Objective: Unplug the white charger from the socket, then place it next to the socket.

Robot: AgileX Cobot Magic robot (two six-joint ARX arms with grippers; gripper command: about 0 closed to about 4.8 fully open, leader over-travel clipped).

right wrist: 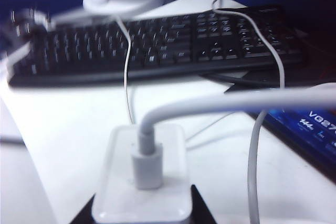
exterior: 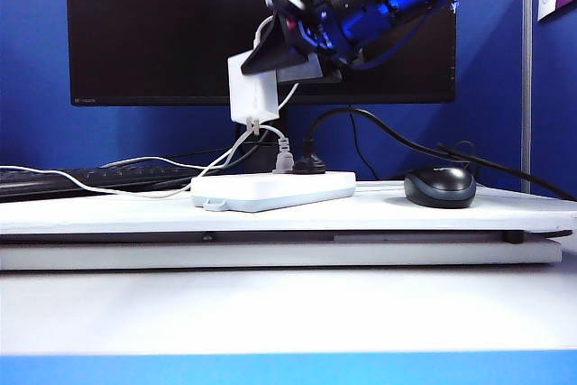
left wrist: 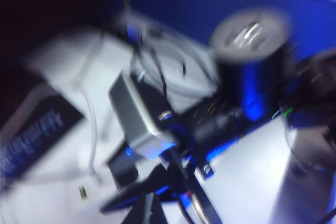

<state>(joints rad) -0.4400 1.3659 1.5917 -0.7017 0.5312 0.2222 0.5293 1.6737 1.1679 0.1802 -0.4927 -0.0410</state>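
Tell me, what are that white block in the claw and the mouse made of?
The white charger, clamped in the right gripper above the socket, looks like smooth, glossy plastic with rounded edges. The mouse seems dark plastic, with a slight sheen on top.

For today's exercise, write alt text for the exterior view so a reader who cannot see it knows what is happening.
The right end effector holds the white charger in the air above the socket, prongs down and unplugged. A small white plug and a black plug sit in the socket on a white desk board, beside a mouse, before a dark monitor.
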